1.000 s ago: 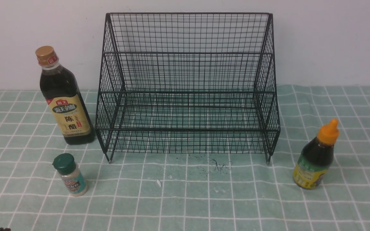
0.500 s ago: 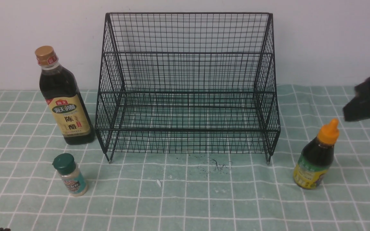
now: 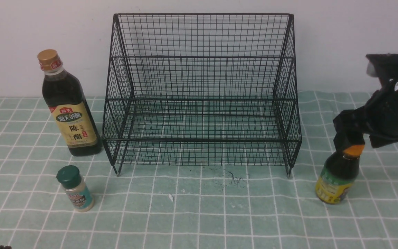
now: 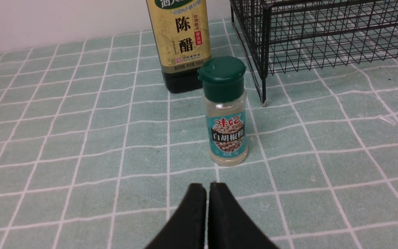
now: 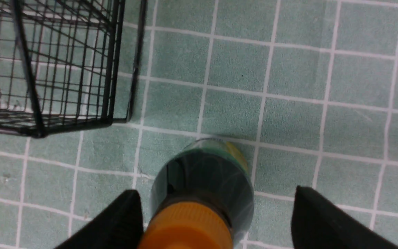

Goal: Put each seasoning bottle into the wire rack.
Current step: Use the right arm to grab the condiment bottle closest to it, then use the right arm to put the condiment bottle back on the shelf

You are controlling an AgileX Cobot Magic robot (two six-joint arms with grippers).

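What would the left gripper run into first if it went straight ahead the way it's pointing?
Most likely the green-capped white pepper shaker, standing upright almost dead ahead of the shut left gripper; only bare tablecloth lies between.

L tool [image 4: 206, 189], R tool [image 5: 215, 192]: matte blk, tapered wedge shape.

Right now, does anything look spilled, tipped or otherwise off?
Only minor litter: dark specks and a squiggle on the cloth just in front of the wire rack, plus a small white scrap nearer the camera. The tall bottle, green-capped shaker and orange-capped bottle all stand upright.
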